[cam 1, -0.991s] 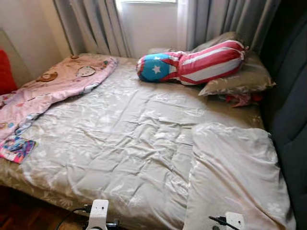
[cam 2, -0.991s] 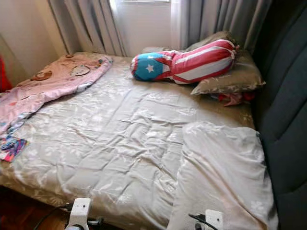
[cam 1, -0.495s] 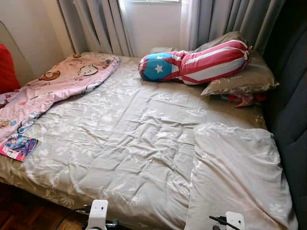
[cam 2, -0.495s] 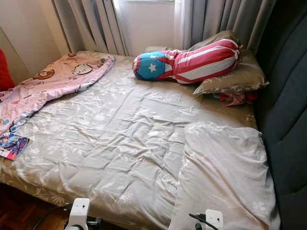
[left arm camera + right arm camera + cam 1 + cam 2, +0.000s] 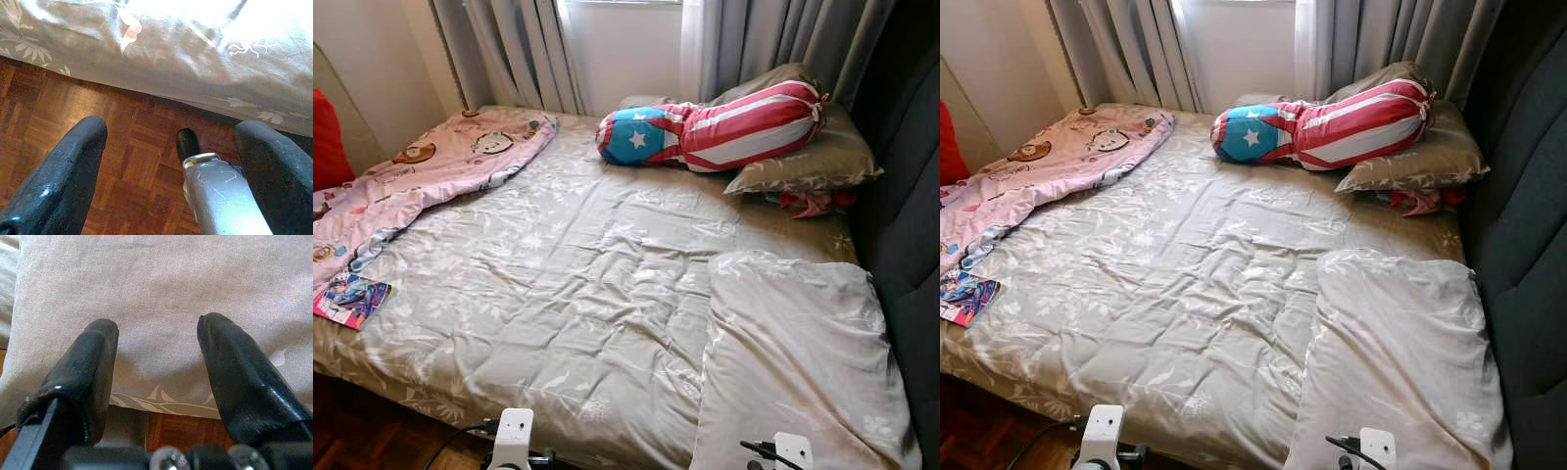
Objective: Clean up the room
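While the robot stands at the side of the wide bed with its rumpled grey-beige floral quilt (image 5: 578, 284), the clutter sits around the edges: a small bright picture book (image 5: 350, 299) lies flat at the nine o'clock edge of the mattress, just beside the trailing end of a pink cartoon-print blanket (image 5: 431, 171) that runs up toward eleven o'clock. At one o'clock a long bolster cushion with red and white stripes and a blue starred end (image 5: 710, 132) leans across a beige floral pillow (image 5: 808, 162), and a scrap of red cloth (image 5: 808, 203) peeks from under that pillow. A plain pale pillow (image 5: 798, 357) lies flat at five o'clock. The left gripper (image 5: 171, 156) hangs low over the brown parquet floor (image 5: 122, 161) by the quilt's hem, fingers spread wide and holding nothing. The right gripper (image 5: 156, 367) hovers above the pale pillow's near edge, likewise agape and empty. Grey curtains (image 5: 519, 49) hang at twelve o'clock, and a dark padded headboard (image 5: 901, 215) stands at three o'clock.
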You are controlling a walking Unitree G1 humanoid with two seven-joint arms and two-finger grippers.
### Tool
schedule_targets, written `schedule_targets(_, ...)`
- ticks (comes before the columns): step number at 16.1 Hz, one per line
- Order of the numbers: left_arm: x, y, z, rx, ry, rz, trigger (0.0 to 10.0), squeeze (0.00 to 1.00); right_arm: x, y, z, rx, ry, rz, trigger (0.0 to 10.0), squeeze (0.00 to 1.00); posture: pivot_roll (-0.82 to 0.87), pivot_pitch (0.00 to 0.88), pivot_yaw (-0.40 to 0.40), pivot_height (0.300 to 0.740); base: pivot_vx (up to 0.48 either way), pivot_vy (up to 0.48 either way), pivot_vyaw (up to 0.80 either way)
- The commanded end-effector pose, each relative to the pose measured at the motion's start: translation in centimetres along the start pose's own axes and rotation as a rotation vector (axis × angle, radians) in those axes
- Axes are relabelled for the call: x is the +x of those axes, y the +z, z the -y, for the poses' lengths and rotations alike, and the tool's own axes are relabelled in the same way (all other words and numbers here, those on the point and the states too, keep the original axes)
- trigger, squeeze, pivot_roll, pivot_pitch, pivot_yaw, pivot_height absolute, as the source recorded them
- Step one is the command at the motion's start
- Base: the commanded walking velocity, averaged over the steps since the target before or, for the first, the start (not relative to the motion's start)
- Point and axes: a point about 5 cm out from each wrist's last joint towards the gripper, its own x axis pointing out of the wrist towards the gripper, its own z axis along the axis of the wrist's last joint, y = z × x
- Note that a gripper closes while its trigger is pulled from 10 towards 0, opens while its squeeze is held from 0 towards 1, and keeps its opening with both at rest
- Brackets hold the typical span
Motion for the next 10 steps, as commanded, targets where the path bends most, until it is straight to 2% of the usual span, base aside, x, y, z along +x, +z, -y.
schedule_targets(1,-0.04,-0.29,-0.06,0.026,0.006,-0.015,10.0,0.0,0.0,-0.06,-0.15,0.0,0.003,-0.005,10.0,0.0,-0.08,0.0,0.026,0.74,0.0,0.0,0.0)
schedule_targets(2,-0.05,-0.32,0.02,0.027,0.003,-0.016,10.0,0.0,0.0,-0.07,-0.14,0.0,0.003,-0.006,10.0,0.0,-0.08,0.0,0.026,0.74,0.0,0.0,0.0)
schedule_targets(10,-0.07,-0.41,0.12,0.028,0.002,-0.017,10.0,0.0,-0.02,-0.15,-0.2,-0.005,0.007,-0.008,10.0,0.0,-0.08,0.0,0.022,0.74,0.0,0.242,0.0)
